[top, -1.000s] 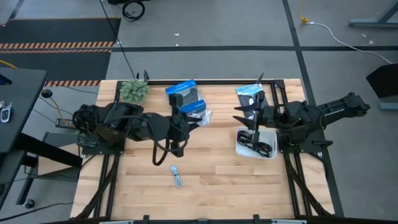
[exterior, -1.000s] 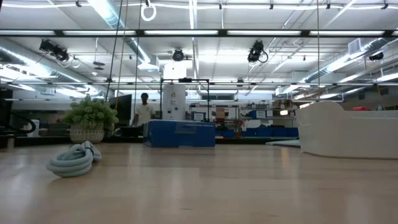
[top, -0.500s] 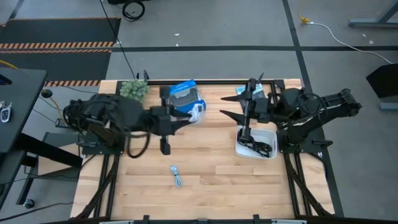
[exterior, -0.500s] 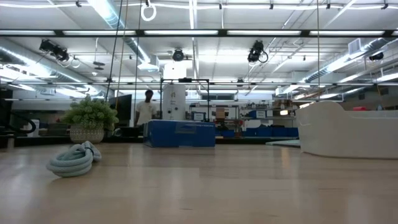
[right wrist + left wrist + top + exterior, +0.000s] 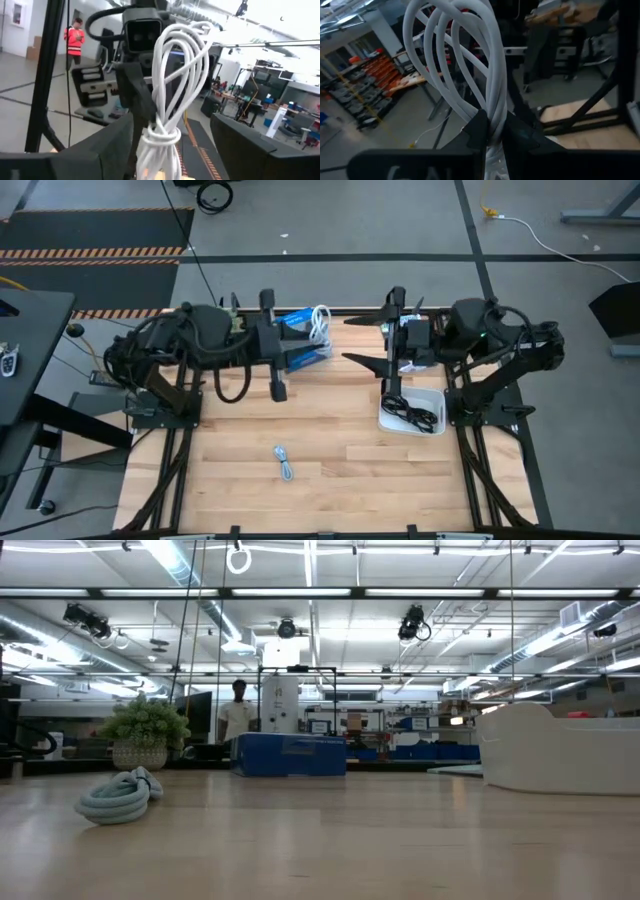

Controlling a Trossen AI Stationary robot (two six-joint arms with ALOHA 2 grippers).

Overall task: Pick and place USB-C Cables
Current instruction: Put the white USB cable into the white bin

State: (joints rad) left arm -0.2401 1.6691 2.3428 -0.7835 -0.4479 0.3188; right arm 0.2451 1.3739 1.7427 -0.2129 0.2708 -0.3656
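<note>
My left gripper (image 5: pixel 313 330) is raised above the table's far side, shut on the white USB-C cable (image 5: pixel 321 320), a coil of several loops (image 5: pixel 455 55). My right gripper (image 5: pixel 348 340) hangs level, just to the right of the coil and facing it. It is open, and its fingers (image 5: pixel 95 145) stand wide on either side of the coil without touching. Black cables (image 5: pixel 415 413) lie in the white bin (image 5: pixel 386 418). The pale blue-grey cable (image 5: pixel 286 463) lies coiled on the table's near part (image 5: pixel 115 797). My left gripper pinches the white cable between its two fingers (image 5: pixel 479 131) at the bundle's wrapped waist (image 5: pixel 161 134), coming level from the table's left. The loops stand beyond and above the fingertips. The whole coil is lifted clear of the table.
A blue box lies at the far edge under the raised coil, and it shows in the low view (image 5: pixel 290 755). A potted plant (image 5: pixel 145 730) stands at the far left. The white bin (image 5: pixel 560 750) sits on the right. A person (image 5: pixel 237 715) stands far behind the table.
My left arm has lifted the white cable higher, carried it up toward the far edge, and turned to point right. My right gripper has risen from over the bin, moved toward the far edge and turned a little, facing the coil. It has stayed open.
</note>
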